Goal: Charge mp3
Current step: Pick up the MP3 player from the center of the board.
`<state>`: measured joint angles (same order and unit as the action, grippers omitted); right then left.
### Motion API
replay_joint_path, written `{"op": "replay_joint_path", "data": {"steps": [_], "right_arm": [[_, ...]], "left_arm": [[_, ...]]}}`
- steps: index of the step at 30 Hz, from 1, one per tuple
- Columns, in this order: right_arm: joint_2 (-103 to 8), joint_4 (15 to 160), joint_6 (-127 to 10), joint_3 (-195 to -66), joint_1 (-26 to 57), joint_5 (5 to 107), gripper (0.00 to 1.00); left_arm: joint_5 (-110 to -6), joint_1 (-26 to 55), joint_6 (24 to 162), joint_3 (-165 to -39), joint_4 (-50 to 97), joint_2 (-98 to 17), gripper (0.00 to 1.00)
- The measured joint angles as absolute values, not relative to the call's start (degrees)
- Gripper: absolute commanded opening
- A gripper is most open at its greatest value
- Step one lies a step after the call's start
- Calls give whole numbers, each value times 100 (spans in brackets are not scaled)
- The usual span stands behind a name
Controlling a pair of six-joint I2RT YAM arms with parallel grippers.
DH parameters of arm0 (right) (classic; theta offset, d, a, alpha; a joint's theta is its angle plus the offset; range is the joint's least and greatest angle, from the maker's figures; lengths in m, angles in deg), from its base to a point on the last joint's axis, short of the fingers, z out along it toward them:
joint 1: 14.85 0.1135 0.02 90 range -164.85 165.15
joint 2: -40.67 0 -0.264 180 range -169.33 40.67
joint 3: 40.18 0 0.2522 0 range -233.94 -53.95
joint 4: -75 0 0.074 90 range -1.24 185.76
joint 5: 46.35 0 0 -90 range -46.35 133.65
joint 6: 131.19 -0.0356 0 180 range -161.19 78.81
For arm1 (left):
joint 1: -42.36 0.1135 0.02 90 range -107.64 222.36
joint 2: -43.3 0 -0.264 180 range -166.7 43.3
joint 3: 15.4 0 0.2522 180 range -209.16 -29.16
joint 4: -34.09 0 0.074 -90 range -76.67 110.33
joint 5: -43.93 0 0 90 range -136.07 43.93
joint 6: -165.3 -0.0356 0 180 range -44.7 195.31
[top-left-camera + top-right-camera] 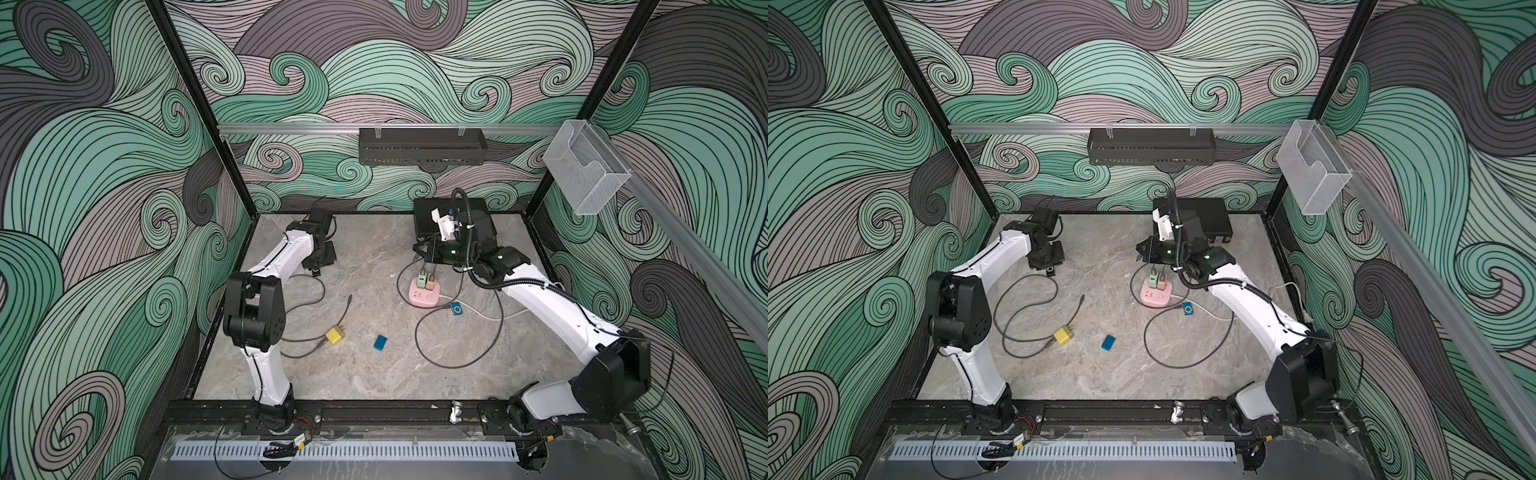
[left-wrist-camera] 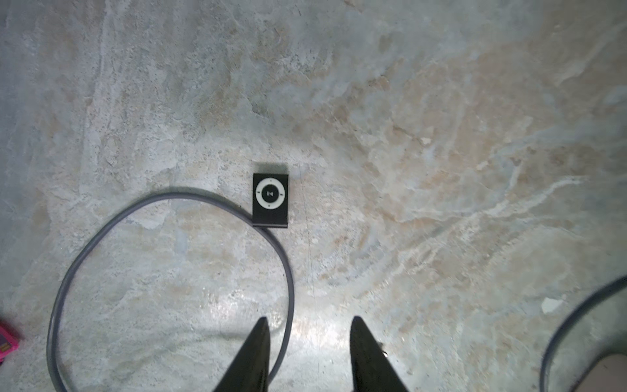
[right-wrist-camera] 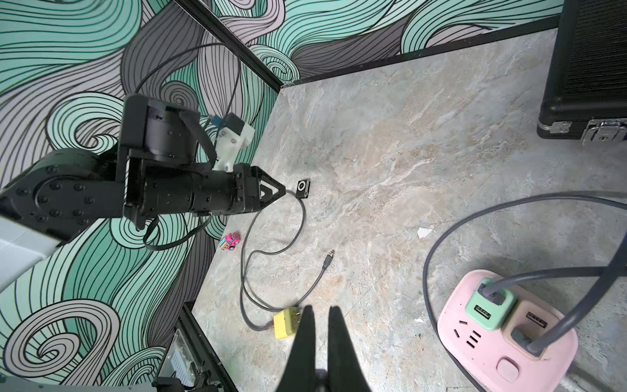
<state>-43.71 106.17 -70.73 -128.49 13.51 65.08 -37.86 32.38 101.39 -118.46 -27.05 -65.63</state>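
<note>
Stone-smooth, the desk (image 1: 374, 374) offered the small black mp3 player (image 2: 270, 200) little grip. A pincer closing off-centre would probably have skated it away rather than lifted it.

A grey cable (image 2: 101, 230) met one corner of the player and curled into a loop that passed close by one finger (image 2: 261, 346) of the left pincer (image 2: 307, 322). Its plug was not seated in the player. A descent from there could well have snagged that loop and dragged the player.

The yellow adapter (image 1: 335, 336) lay loose left of the desk's middle, not in the pink power strip (image 1: 424, 293). Charging likely could not have begun until it was plugged in there, and carrying it across risked nudging the player with the cable.

The player lay flat and face up in the far half of the desk, toward the left edge. It sat just ahead of the left pincer's tips and apart from them, more in line with one finger than with the gap. That pincer was spread, with nothing between its fingers.

The right pincer (image 3: 320, 307) was pressed together and empty. It hung near the power strip, well apart from the player.
</note>
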Motion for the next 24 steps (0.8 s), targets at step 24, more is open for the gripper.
{"op": "replay_joint_path", "data": {"steps": [24], "right_arm": [[-5420,10236,-7056,-13205,997,6823,0]], "left_arm": [[-3799,3743,9490,-13002,-2880,-8126,46]]}}
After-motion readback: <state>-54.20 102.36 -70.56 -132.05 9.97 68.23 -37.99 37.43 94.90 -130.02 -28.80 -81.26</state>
